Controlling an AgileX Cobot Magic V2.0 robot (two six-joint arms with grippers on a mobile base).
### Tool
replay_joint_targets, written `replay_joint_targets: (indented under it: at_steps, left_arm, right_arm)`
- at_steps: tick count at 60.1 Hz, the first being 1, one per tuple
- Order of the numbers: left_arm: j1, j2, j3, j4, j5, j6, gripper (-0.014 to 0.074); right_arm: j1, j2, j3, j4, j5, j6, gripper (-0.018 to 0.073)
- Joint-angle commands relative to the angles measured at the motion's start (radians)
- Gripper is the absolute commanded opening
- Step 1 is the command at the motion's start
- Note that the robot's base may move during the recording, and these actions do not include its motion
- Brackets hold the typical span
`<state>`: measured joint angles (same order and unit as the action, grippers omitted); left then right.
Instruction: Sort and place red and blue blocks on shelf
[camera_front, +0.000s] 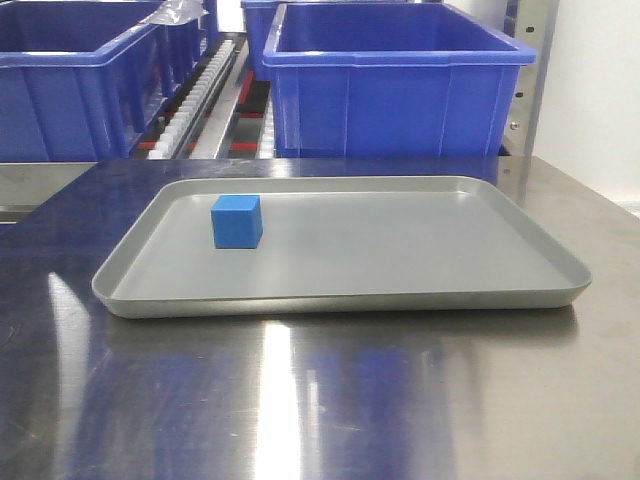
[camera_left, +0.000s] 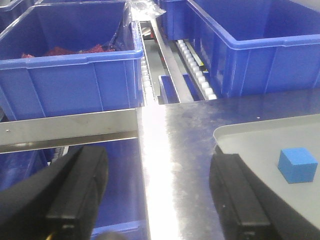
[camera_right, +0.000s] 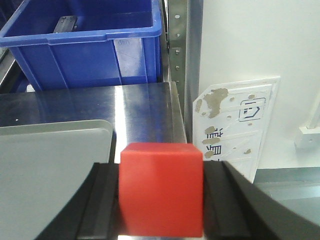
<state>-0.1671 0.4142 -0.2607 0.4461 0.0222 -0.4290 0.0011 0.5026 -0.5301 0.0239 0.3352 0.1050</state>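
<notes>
- Red block (camera_right: 161, 189) sits clamped between the two pads of the right pincer (camera_right: 161, 200), held above the steel worktop (camera_right: 135, 107) just right of the grey tray (camera_right: 50, 165).
- Blue block (camera_front: 237, 221) rests on the tray's floor, toward its far left corner, untouched; the left pincer (camera_left: 155, 200) hangs near it with jaws wide and nothing between them.
- Judging by the grip, the step in hand is carrying the red block to the shelf (camera_front: 200, 85), whose white rollers show between the blue bins (camera_front: 395, 90) at the far side.
- The pads cover the block's side faces squarely, so the hold looks sound; keep them closed until the block rests on something.
- Carry it high enough to pass the bin rims, and avoid the perforated upright (camera_right: 176, 55) on the right.
- Rollers may let a cube slide or tip, so set it flat and low before opening.
- Which spot on the shelf is meant for red cannot be told from these views.
</notes>
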Motion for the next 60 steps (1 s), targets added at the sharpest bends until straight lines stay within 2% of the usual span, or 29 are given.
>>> replay_joint_targets:
  at_steps: [1, 8, 11, 13, 16, 23, 28, 30, 32, 33, 35, 37, 39, 60]
  left_arm:
    - [0.001, 0.004, -0.030, -0.009, -0.117, 0.000, 0.0167]
    - [0.001, 0.004, -0.030, -0.014, -0.168, -0.005, 0.0400]
    - [0.001, 0.004, -0.030, -0.047, -0.172, -0.009, 0.0503]
    - [0.001, 0.004, -0.030, -0.068, -0.166, -0.009, 0.0556]
    - [0.001, 0.004, -0.030, -0.083, -0.156, -0.009, 0.0587]
    - [0.001, 0.004, -0.030, -0.083, -0.146, -0.009, 0.0559]
    - [0.001, 0.004, -0.030, -0.083, -0.144, -0.009, 0.0475]
    - [0.001, 0.004, -0.030, -0.083, -0.143, -0.009, 0.0387]
    - [0.001, 0.004, -0.030, -0.083, -0.138, -0.009, 0.0253]
    - [0.001, 0.004, -0.030, -0.083, -0.134, -0.009, 0.0157]
    - [0.001, 0.004, -0.030, -0.076, -0.132, -0.007, 0.0038]
    - [0.001, 0.004, -0.030, -0.062, -0.127, -0.004, 0.0100]
    - [0.001, 0.004, -0.030, -0.064, -0.122, -0.004, 0.0118]
    - [0.001, 0.004, -0.030, -0.064, -0.113, -0.004, 0.0094]
  right_arm:
    - [-0.007, 0.001, -0.026, -0.010, -0.093, -0.002, 0.0059]
    - [-0.007, 0.001, -0.026, -0.010, -0.093, -0.002, 0.0059]
    - [-0.007, 0.001, -0.026, -0.010, -0.093, -0.002, 0.0059]
    - [-0.007, 0.001, -0.026, -0.010, -0.093, -0.002, 0.0059]
    - [-0.007, 0.001, -0.026, -0.010, -0.093, -0.002, 0.0059]
    - [-0.007, 0.001, -0.026, -0.010, -0.093, -0.002, 0.0059]
    - [-0.007, 0.001, -0.026, -0.010, -0.093, -0.002, 0.0059]
    - [-0.007, 0.001, -0.026, -0.010, -0.093, -0.002, 0.0059]
    - [-0.007, 0.001, -0.026, -0.010, -0.093, -0.002, 0.0059]
    - [-0.007, 0.001, -0.026, -0.010, -0.093, -0.002, 0.0059]
    - [-0.007, 0.001, -0.026, -0.010, -0.093, -0.002, 0.0059]
    - [-0.007, 0.001, -0.026, -0.010, -0.093, -0.002, 0.0059]
    - [-0.007, 0.001, -0.026, -0.010, -0.093, -0.002, 0.0059]
    - [-0.007, 0.001, -0.026, -0.010, -0.093, -0.002, 0.0059]
